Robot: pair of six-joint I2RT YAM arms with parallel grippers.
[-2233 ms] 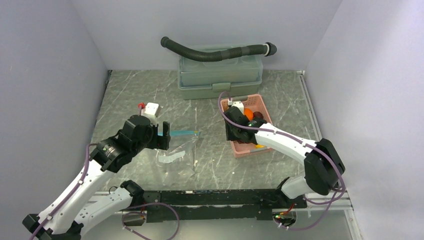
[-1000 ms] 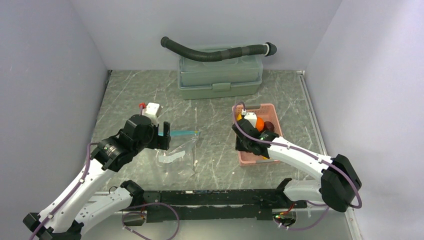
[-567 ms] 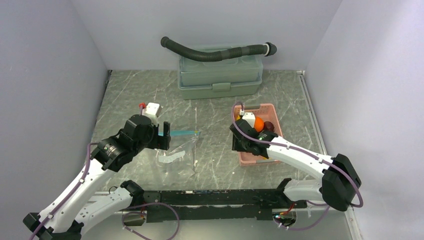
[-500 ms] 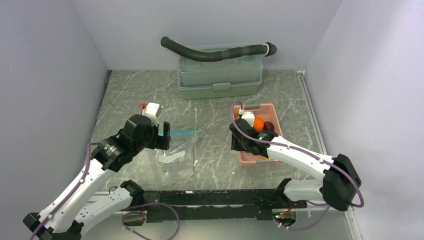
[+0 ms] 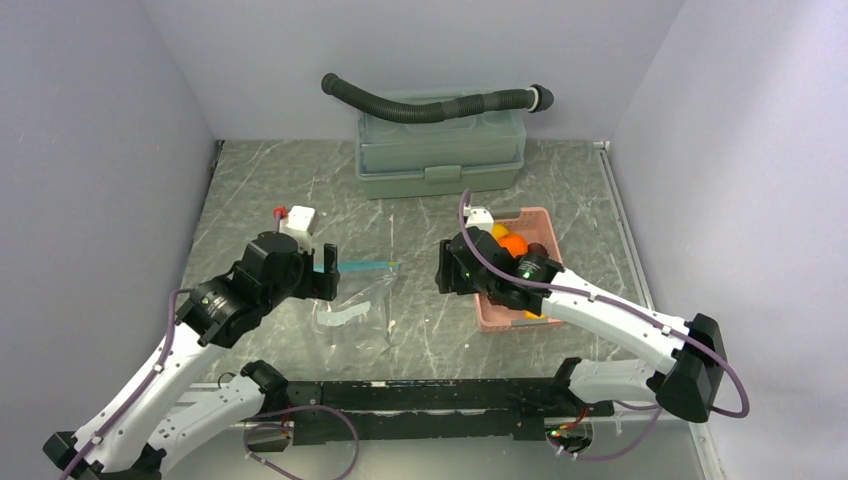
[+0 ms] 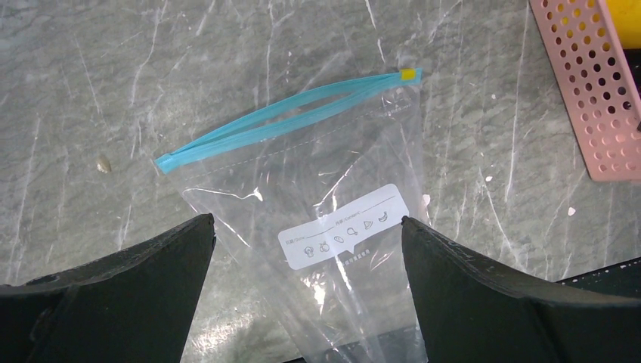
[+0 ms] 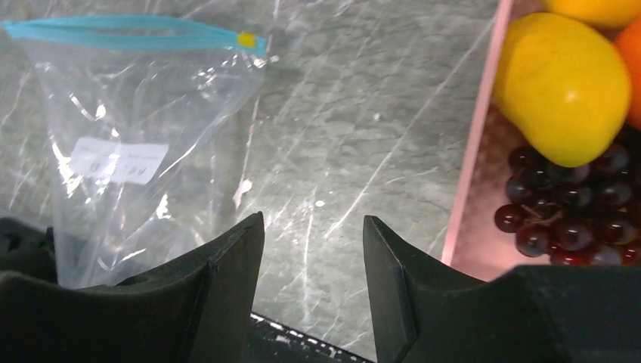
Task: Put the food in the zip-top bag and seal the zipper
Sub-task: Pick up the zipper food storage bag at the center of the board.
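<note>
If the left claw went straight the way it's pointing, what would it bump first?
Probably the zip-top bag, near its white label; it lies right ahead of the open left gripper, though depth is unclear.

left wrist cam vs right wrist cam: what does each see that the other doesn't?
Left wrist only: the perforated outer wall of the pink basket and readable icons on the bag's label.
Right wrist only: the grape bunch and a whole lemon inside the basket.
Both: the zip-top bag lying flat on the table, its zipper slightly parted, no food in it.
</note>
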